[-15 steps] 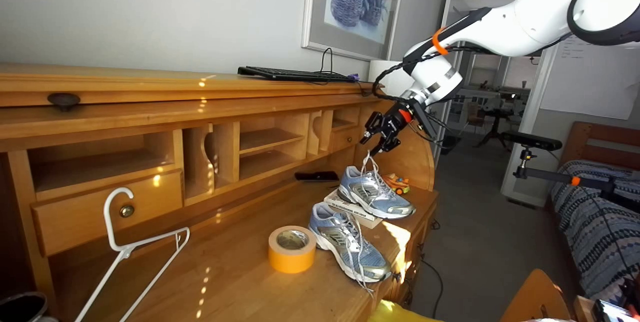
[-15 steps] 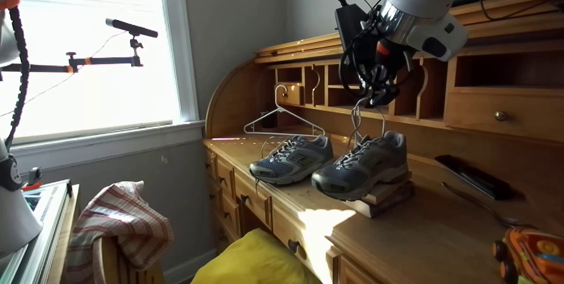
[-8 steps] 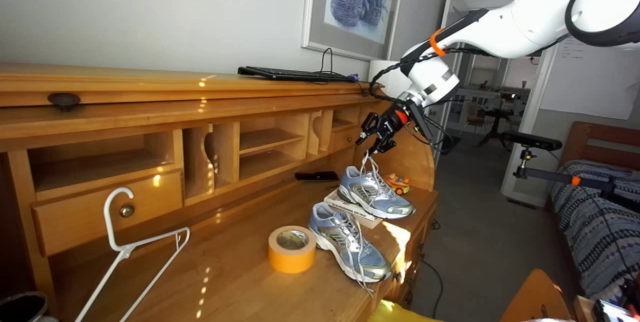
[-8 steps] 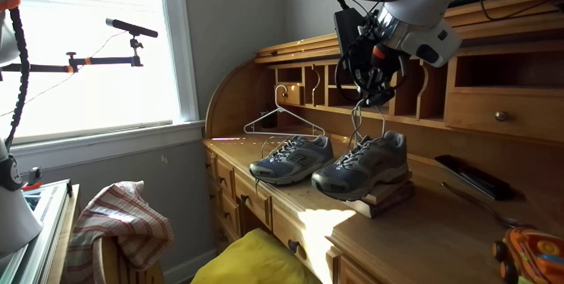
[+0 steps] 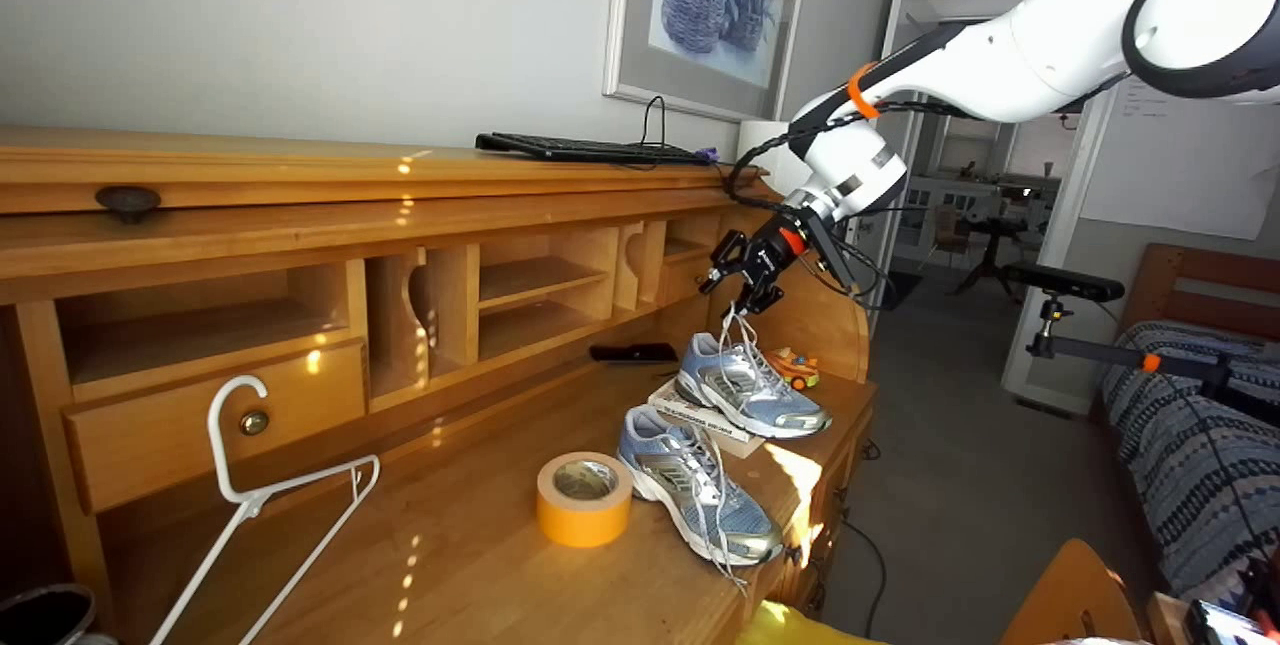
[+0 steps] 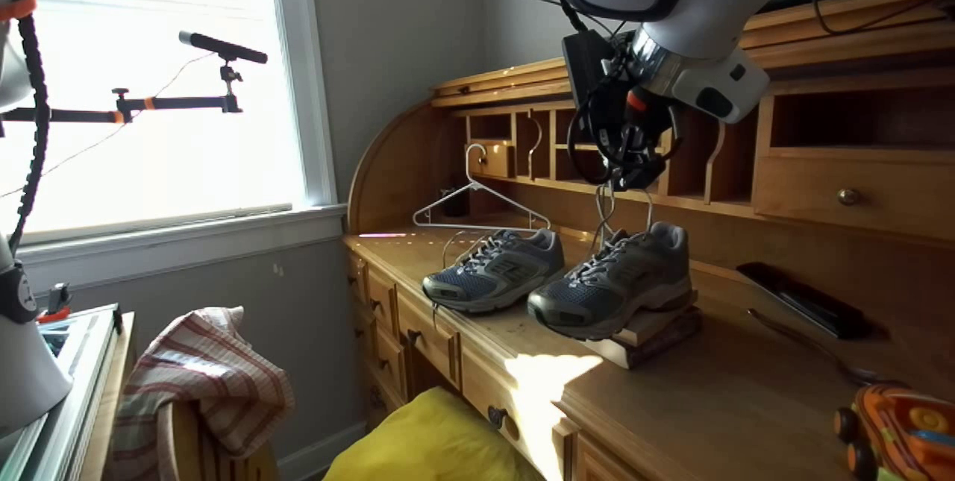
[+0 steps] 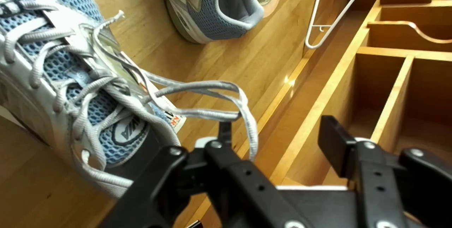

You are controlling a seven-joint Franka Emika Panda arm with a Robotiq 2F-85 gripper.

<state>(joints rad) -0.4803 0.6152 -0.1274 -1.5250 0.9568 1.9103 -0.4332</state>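
- Gripper (image 7: 277, 134): jaws spread, released; lace loop (image 7: 212, 114) by one fingertip (image 7: 225, 133), I can't tell if hooked.
- Shoe (image 7: 99, 115) with that lace: on books (image 6: 664, 335), 9 o'clock of gripper, wrist view.
- Other shoe (image 7: 212, 7): on desk (image 5: 480, 535), 11 o'clock, same view.
- Tape roll (image 5: 583, 525): just beside other shoe, 9 o'clock, in an exterior view.
- Toy car (image 5: 795, 365): 2 o'clock of book-top shoe there.

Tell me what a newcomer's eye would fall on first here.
Likely the pale shoelace reaching from the shoe propped on a book up to the open gripper. Next, the yellow-orange tape roll beside the other shoe on the desk.
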